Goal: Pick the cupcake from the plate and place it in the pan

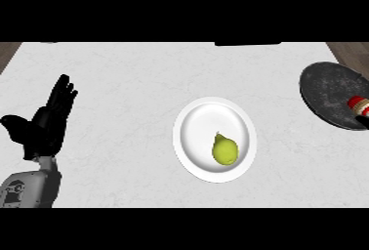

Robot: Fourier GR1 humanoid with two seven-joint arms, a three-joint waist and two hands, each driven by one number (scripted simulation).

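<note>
A white plate (196, 122) lies at the middle of the pale counter. On its lower right part rests a yellow-green, pear-shaped item (224, 149). A dark round pan (330, 92) sits at the right edge, partly cut off by the view, with the red and white cupcake (359, 105) at its right side. My left hand (45, 126) stands open at the far left, fingers straight and pointing up, well apart from the plate. The right hand is mostly out of sight.
The white marble counter (122, 78) stretches between my left hand and the plate, and between the plate and the pan. A dark object (247, 44) shows at the top edge. Brown floor shows at the upper corners.
</note>
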